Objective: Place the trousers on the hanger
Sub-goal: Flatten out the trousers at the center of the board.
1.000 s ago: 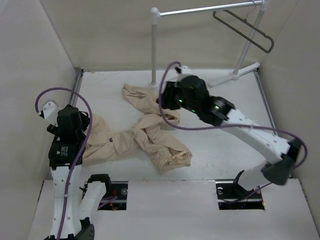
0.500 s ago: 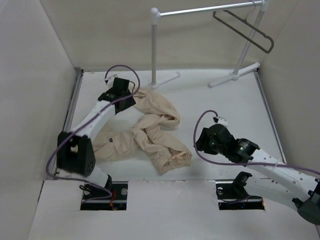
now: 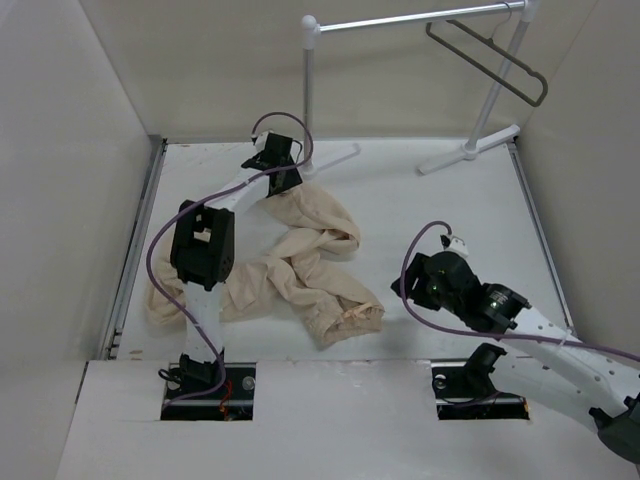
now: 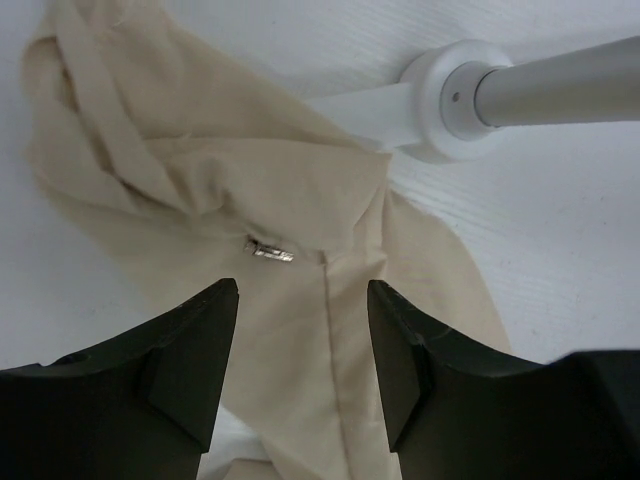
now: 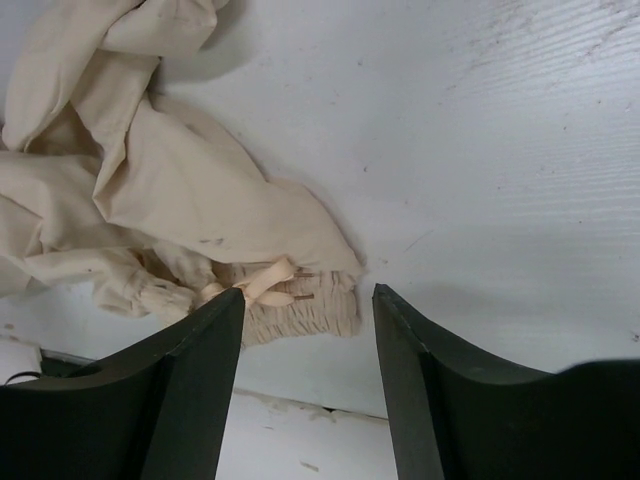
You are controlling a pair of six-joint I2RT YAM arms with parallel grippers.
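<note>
Left gripper (image 4: 303, 300) advanced to the far end of the trousers (image 3: 300, 260); both pincers released.
It is now held over the cloth just beside the rack foot (image 4: 450, 85), jaws apart, nothing grasped. The right gripper (image 5: 308, 300) is held open above the gathered near end. The trousers lie crumpled on the table (image 3: 450, 210), well apart from the hanger (image 3: 490, 60), so a grasp is judged still outstanding.

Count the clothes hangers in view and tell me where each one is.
1. The thin dark grey-brown triangular hanger hangs on the rail of the white tubular rack, at the far right. The crumpled beige trousers might hide another.
</note>
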